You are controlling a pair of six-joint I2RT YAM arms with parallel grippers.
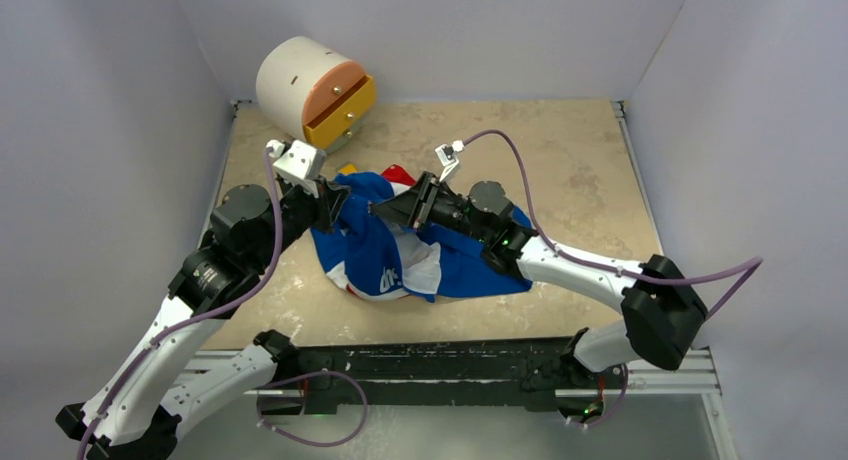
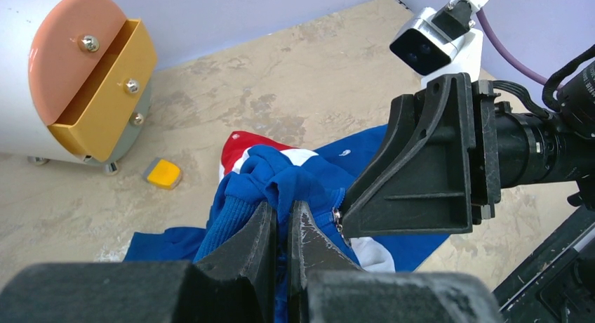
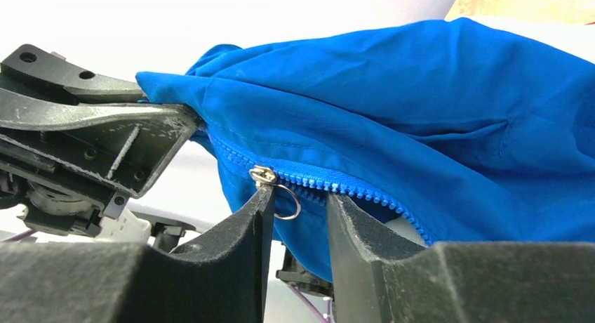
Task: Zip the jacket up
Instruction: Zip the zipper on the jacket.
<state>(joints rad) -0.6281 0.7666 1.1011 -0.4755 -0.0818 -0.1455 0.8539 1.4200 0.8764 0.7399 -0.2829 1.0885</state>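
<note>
Jacket [image 1: 372, 252] bunched mid-table; left gripper [image 2: 282, 214] clenched on its fabric; right gripper [image 3: 298, 200] parted, straddling zipper pull [image 3: 264, 175].

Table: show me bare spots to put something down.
Bare: right side of table, between jacket and wall; near edge, before the jacket. Crowded: the middle, left end effector and right end effector at the jacket; back left, drawer drum and yellow block.
</note>
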